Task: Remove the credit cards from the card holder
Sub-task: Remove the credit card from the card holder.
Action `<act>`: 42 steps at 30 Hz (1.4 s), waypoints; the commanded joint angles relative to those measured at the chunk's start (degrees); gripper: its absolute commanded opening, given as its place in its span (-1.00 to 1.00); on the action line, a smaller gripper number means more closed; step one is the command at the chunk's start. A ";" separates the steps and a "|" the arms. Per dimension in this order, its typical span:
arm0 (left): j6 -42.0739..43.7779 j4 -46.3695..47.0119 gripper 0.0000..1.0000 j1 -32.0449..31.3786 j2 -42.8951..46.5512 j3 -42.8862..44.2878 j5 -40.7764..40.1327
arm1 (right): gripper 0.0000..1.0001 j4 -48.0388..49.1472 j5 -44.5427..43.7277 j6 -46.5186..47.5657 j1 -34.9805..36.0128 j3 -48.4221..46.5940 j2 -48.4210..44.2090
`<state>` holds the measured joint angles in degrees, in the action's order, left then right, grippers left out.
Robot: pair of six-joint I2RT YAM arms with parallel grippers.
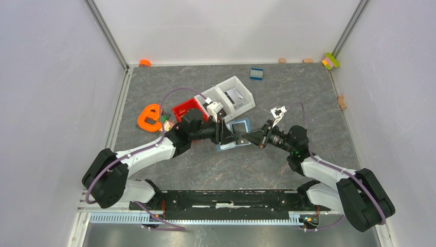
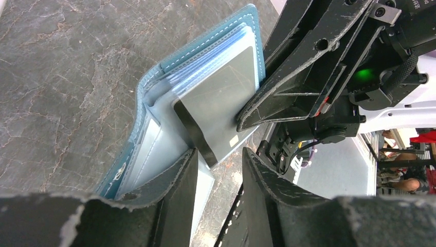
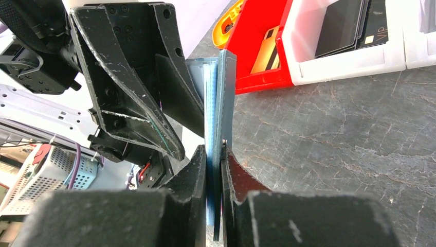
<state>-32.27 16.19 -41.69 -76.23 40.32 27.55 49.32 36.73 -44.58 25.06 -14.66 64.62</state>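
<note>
Grey stone-look surface, and over the middle of it, between my arms, is the teal card holder, fanned open. My right gripper is pinching its edge tight. My left gripper is spread (clear gap) around the corner of a silvery credit card poking out of a sleeve.

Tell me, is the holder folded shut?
No, the holder is spread open, with a card showing inside.
</note>
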 commanded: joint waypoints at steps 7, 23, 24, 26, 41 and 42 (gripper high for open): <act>-0.06 0.07 -0.14 0.65 -2.05 0.97 0.84 | -0.92 11.29 5.17 -4.55 0.41 -0.36 -0.47; -4.36 14.19 -0.80 1.26 2.39 -4.92 6.27 | -0.69 18.42 6.96 -8.73 0.43 0.76 2.00; -4.36 13.82 -0.82 1.35 2.49 -4.90 5.87 | -0.63 17.93 6.85 -8.40 0.43 0.67 1.92; -4.31 13.24 -0.87 1.52 2.50 -4.90 5.22 | -0.45 17.23 6.52 -7.92 0.42 0.68 1.74; -4.77 9.12 -0.96 3.62 3.27 -5.46 0.52 | -0.52 15.52 5.30 -6.54 0.36 0.93 1.39; -4.69 8.30 -0.95 3.79 3.20 -5.31 -0.03 | -0.52 15.48 5.30 -6.49 0.30 0.95 1.35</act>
<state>-36.14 25.76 -39.16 -74.04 35.22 31.88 61.63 40.49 -51.29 24.82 -12.95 67.22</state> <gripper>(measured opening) 0.033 0.240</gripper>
